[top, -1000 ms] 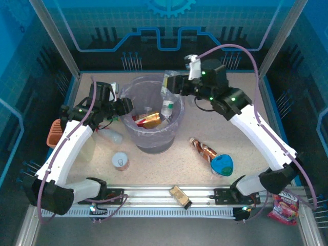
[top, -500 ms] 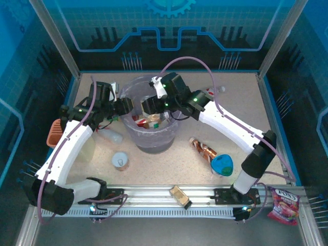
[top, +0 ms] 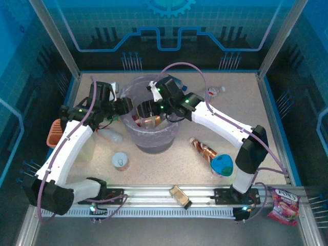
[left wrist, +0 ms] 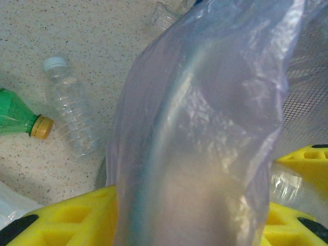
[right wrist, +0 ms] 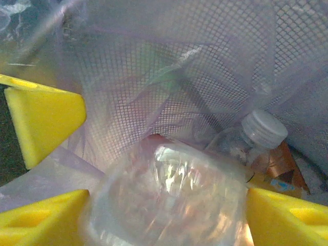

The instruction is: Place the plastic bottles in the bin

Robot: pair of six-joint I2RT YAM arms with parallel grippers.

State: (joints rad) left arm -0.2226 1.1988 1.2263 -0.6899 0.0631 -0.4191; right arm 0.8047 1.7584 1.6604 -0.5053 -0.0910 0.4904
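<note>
Risks dragging the bin (top: pixel 151 134) off its spot or tearing its thin liner, with the left gripper (top: pixel 125 106) about half open on rim and bag at the left side. Risks snagging that liner too, with the right gripper (top: pixel 145 109) low in the bin's mouth, jaws spread around a blurred clear bottle (right wrist: pixel 169 205); cannot tell whether the pads (right wrist: pixel 287 215) press it or merely flank it. Could wedge that bottle on a bag fold if released askew.

Inside the bin, counts a brown red-gold bottle (top: pixel 154 121) and a white-capped bottle (right wrist: pixel 259 134). Leaves on the surface (top: pixel 256 102) a second brown bottle (top: pixel 201 148), a clear bottle left of the bin (top: pixel 110 136) and another at the far edge (top: pixel 216 91). Cannot read the contents of the orange basket (top: pixel 54 132), half hidden by the left arm, nor of the blue dish (top: pixel 222 165) right against the second brown bottle.
</note>
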